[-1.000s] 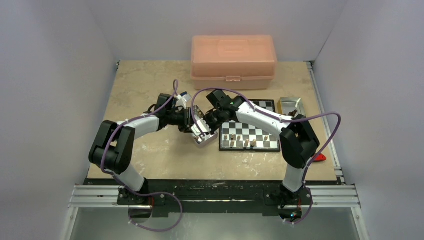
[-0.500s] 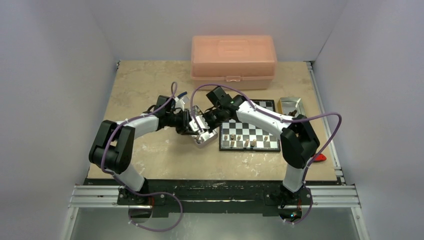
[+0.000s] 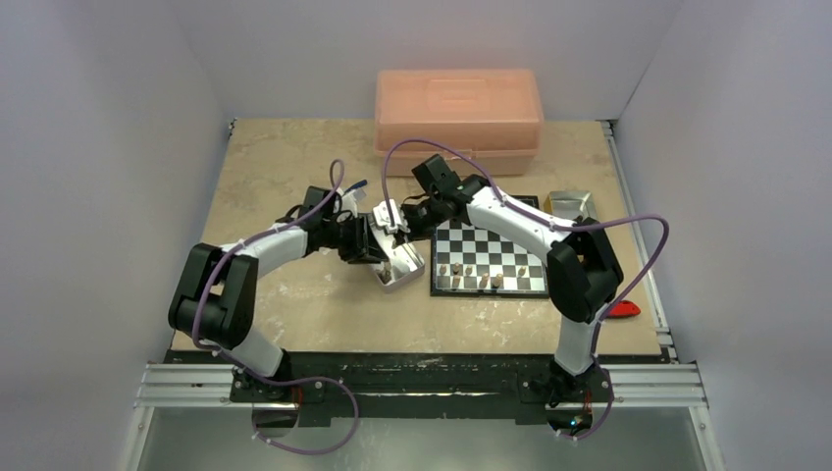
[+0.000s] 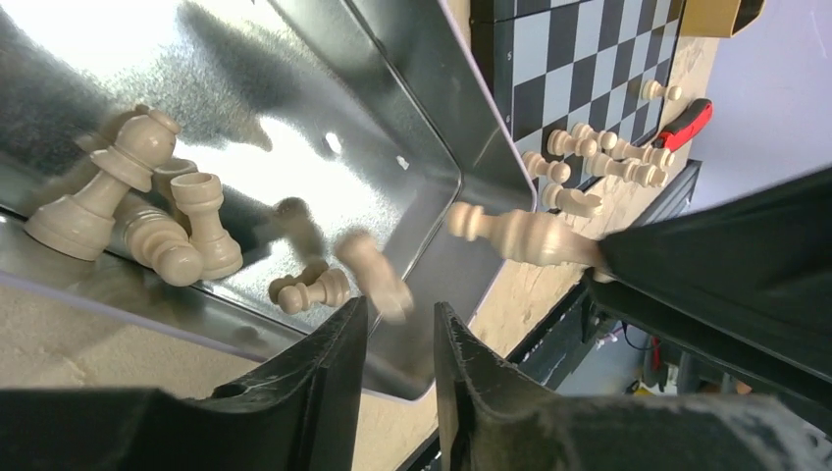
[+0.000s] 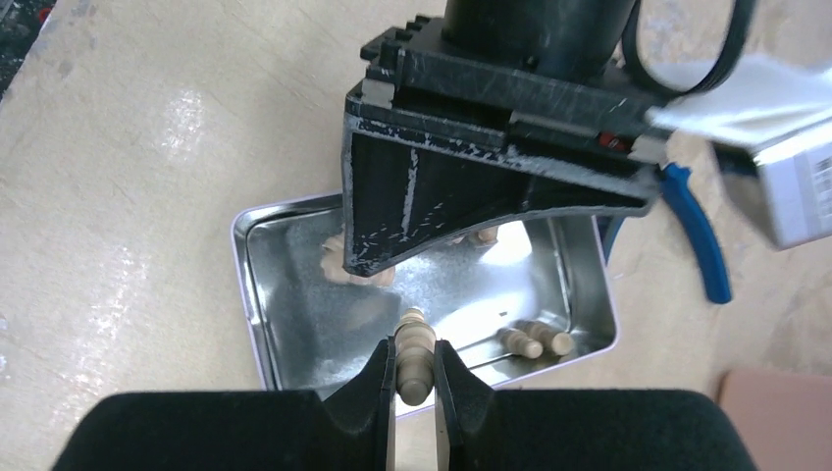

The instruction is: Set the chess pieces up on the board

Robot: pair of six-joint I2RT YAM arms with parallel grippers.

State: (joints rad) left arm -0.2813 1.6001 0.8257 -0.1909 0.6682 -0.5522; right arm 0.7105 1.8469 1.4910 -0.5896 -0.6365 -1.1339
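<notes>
Tan chess piece, head toward tin

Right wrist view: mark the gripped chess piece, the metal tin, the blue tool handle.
chess piece [image 5: 413, 343], right wrist view, body between the fingers
metal tin [image 5: 294, 324], right wrist view, bare floor
blue tool handle [image 5: 699, 235], right wrist view, mid-length

No legible text, label or number — anywhere in view.
</notes>
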